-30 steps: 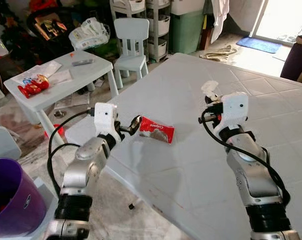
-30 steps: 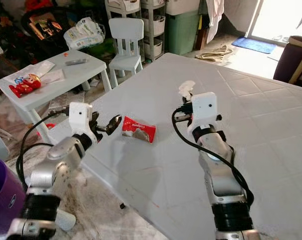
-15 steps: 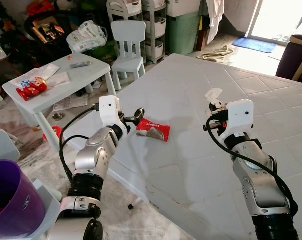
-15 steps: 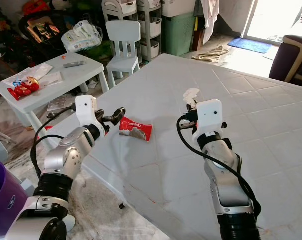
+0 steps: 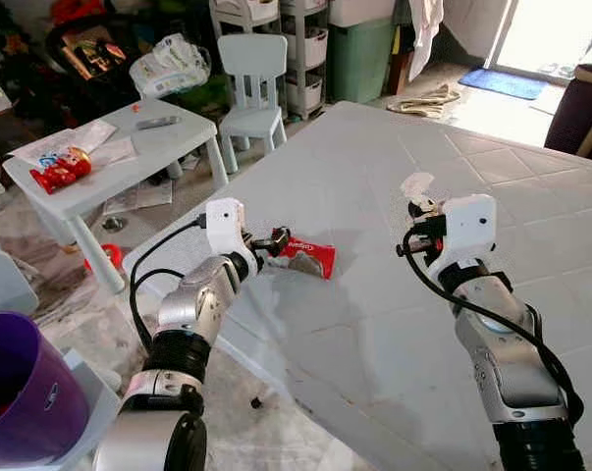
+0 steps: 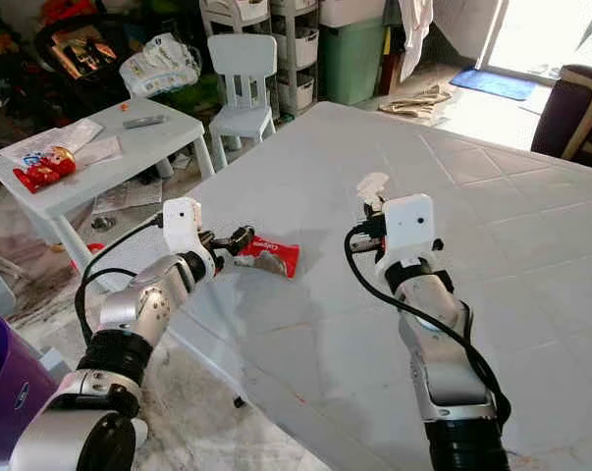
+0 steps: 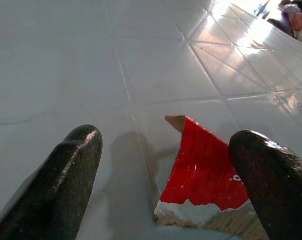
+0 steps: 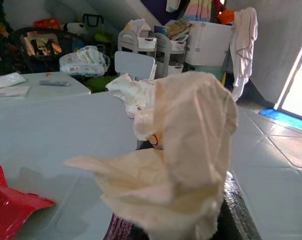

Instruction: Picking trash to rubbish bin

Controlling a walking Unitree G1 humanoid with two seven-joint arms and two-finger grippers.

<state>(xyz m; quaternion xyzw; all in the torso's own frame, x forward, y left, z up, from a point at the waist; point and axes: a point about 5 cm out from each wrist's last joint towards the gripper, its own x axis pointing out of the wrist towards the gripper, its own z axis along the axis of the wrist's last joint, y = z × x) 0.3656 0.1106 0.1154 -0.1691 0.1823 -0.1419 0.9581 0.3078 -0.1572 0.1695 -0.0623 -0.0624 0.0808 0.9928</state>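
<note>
A flattened red toothpaste box [image 5: 308, 258] lies on the big white table [image 5: 394, 324] near its left edge. My left gripper [image 5: 277, 242] is open at the box's left end, and its two black fingers [image 7: 65, 175] straddle the red box [image 7: 206, 175] just above the tabletop. My right gripper [image 5: 416, 201] is raised over the middle of the table, shut on a crumpled white tissue [image 8: 171, 145]. A purple rubbish bin [image 5: 26, 388] stands on a small pale chair at the lower left.
A small white kids' table [image 5: 109, 157] with a red toy [image 5: 60, 170] and papers stands to the left, a white kids' chair [image 5: 254, 88] behind it. Shelves and a green bin [image 5: 359, 49] line the far wall. A few things lie on the floor beside the big table.
My left gripper has moved forward and down until its fingers reach the end of the red box. The right gripper has stayed still with the tissue.
</note>
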